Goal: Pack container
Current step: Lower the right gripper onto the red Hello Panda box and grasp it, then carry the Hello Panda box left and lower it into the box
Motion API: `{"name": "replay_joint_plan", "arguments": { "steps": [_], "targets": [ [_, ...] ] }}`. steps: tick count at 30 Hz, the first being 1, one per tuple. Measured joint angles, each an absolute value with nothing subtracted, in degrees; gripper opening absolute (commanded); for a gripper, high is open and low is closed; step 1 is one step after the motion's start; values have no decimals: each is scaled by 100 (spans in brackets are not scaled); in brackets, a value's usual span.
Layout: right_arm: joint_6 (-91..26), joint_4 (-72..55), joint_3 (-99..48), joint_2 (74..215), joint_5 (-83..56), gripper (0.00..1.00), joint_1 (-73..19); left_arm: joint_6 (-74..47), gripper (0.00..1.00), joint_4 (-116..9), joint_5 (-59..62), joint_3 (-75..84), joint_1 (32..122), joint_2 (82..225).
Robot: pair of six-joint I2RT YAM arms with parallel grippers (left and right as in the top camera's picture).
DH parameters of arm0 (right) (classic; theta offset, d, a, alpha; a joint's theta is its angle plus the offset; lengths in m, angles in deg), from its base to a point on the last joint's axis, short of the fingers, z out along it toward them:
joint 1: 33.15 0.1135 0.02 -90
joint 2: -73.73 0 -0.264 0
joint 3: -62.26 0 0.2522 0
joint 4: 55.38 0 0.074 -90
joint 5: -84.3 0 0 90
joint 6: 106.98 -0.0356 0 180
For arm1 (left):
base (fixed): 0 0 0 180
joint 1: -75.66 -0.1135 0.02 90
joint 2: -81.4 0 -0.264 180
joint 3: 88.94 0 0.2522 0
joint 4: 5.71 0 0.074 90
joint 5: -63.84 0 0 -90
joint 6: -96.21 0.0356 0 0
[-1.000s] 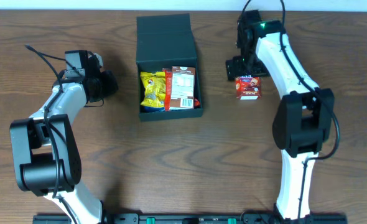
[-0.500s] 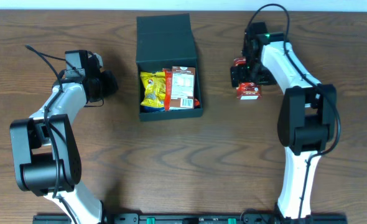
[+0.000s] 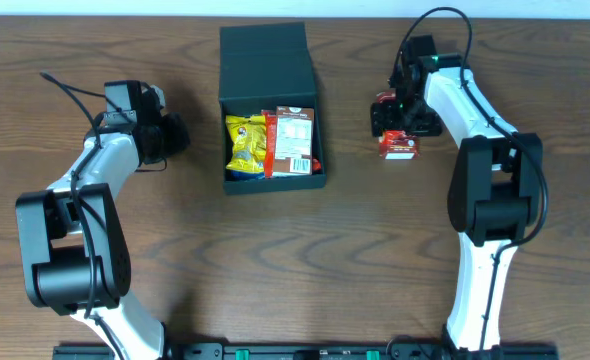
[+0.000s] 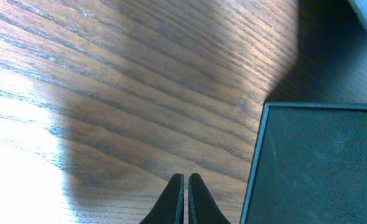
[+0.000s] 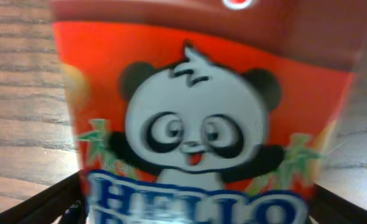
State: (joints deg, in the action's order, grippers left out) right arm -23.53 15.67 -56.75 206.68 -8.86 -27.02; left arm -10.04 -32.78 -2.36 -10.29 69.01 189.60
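Note:
The container (image 3: 265, 60) is a black box in the middle of the table, its flap lid laid open toward the far side. Its dark wall (image 4: 320, 168) fills the lower right of the left wrist view. A yellow packet (image 3: 245, 143) and a red-and-white packet (image 3: 293, 140) lie inside it. To the right sits a red panda snack box (image 3: 399, 146). It fills the right wrist view, blurred (image 5: 196, 112). My right gripper (image 3: 393, 118) (image 5: 196, 202) is down at it, jaws wide on either side; contact is unclear. My left gripper (image 3: 175, 133) (image 4: 185, 186) is shut and empty, left of the container.
The dark wood table (image 3: 305, 260) carries nothing else that I can see. A black cable (image 3: 70, 90) trails from the left arm. The table's far edge runs just behind the container's lid.
My right gripper has come straight down around the snack box, and its jaws have narrowed slightly. The left arm has not moved.

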Motion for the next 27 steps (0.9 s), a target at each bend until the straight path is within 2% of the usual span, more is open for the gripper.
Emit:
{"name": "replay_joint_plan", "arguments": {
  "steps": [2,10,15,21,27],
  "targets": [
    [-2349,1587,-5675,20670,-893,78,-2702,-1002,6,-3278,-236,-1029,6901,18960],
    [-2357,1991,-5758,20685,-895,72,-2689,-1002,6,-3278,-236,-1029,6901,18960],
    [-2373,2796,-6701,20878,-882,71,-2604,-1002,6,-3273,-239,-1029,6901,18960],
    [-2418,3635,-8611,20900,-945,71,-1974,-1002,6,-3260,-236,-1029,6901,18960],
    [-2755,3637,-9208,20900,-1264,72,-871,-1004,6,-3260,-236,-1027,6901,18960]
  ]
}}
